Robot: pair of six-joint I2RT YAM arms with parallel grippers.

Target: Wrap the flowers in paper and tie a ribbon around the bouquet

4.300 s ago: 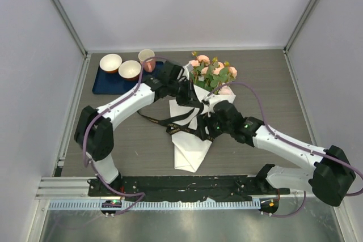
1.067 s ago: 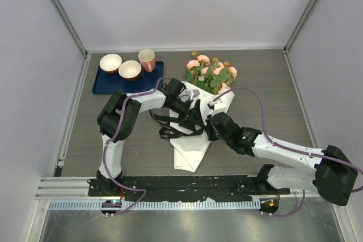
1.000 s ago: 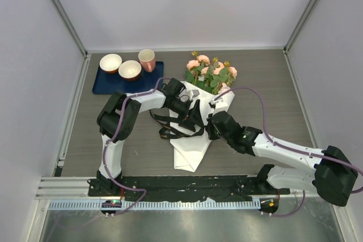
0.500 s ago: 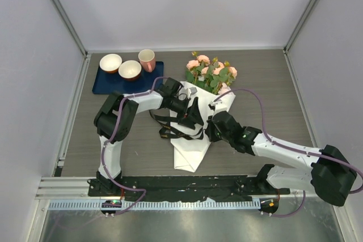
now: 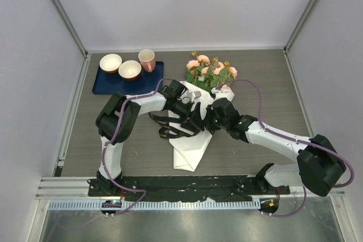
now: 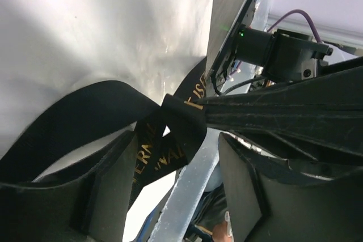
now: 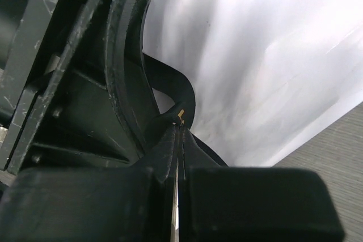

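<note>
The bouquet lies in the middle of the table, with the pink flowers (image 5: 211, 72) at its far end. The white paper (image 5: 190, 145) narrows toward me. The black ribbon (image 5: 167, 122) with gold lettering loops across the paper's middle. My right gripper (image 5: 209, 122) is shut on a fold of the ribbon (image 7: 182, 113), over the paper (image 7: 272, 55). My left gripper (image 5: 195, 118) sits right against it with its jaws apart. In the left wrist view the ribbon (image 6: 170, 140) runs between my left gripper's (image 6: 176, 143) fingers, and the right gripper's fingers (image 6: 266, 109) reach in from the right.
A dark blue mat (image 5: 108, 87) at the back left carries two bowls (image 5: 110, 62) (image 5: 130, 69) and a pink cup (image 5: 147, 59). Grey walls close the table at the back and sides. A metal rail (image 5: 170, 203) runs along the near edge.
My right gripper has closed on its ribbon fold over the paper. The left gripper has come down and its jaws have opened.
</note>
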